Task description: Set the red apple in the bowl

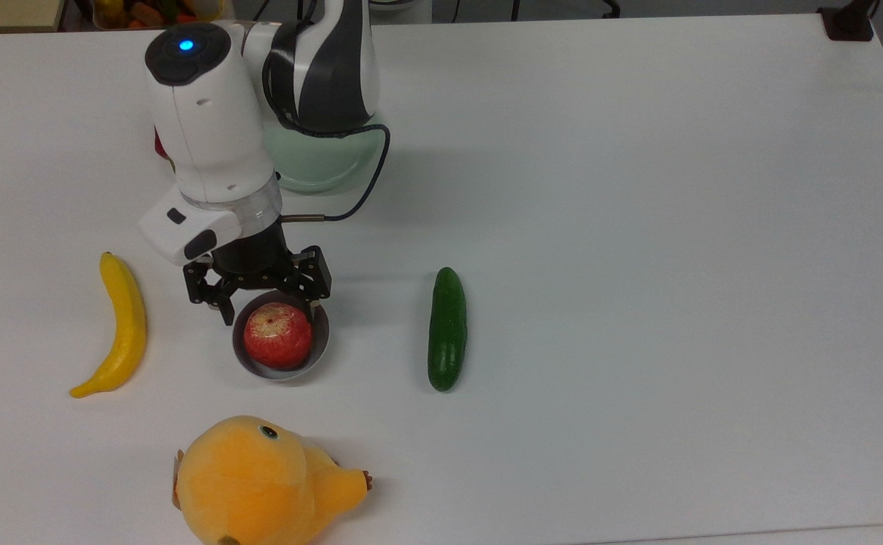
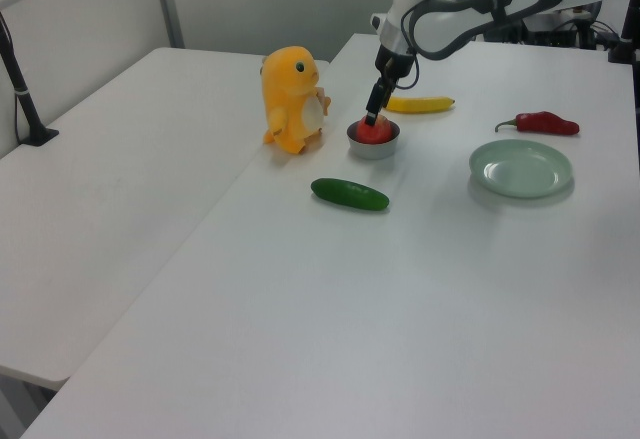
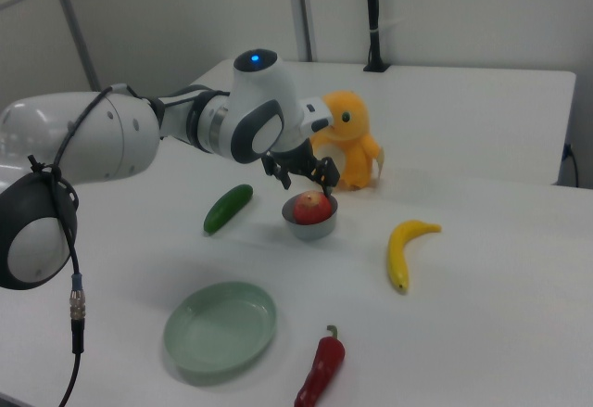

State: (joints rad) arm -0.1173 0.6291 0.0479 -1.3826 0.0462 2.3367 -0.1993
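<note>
Jaws stand apart on the black gripper [image 1: 263,309], which hangs just above the bowl's rim on the arm's side and holds nothing; in the right view the gripper [image 3: 306,179] sits just over the fruit with a gap between them. The red apple [image 1: 278,336] rests inside the bowl [image 1: 319,350], a round glossy ball with a pale yellowish speckled patch around its stem dimple turned upward. It fills most of the small grey bowl, whose deep straight sides look like dull metal. In the left view the red apple [image 2: 374,131] rises a little above the rim of the bowl [image 2: 373,147]; the right view shows the same, the apple [image 3: 313,207] in the bowl [image 3: 311,229].

Everything sits on a smooth white worktop [image 1: 638,227]. A curved yellow banana [image 1: 119,325] lies toward the top view's left of the bowl, well apart from it, and a dark green cucumber [image 1: 446,328], long and slightly bumpy, lies toward the top view's right. A fuzzy orange plush toy [image 1: 259,481] stands near the bowl on the side away from the arm. A shallow pale green plate [image 3: 220,328] and a long, shiny dark red chili pepper [image 3: 321,368] lie near each other in the right view's foreground.
</note>
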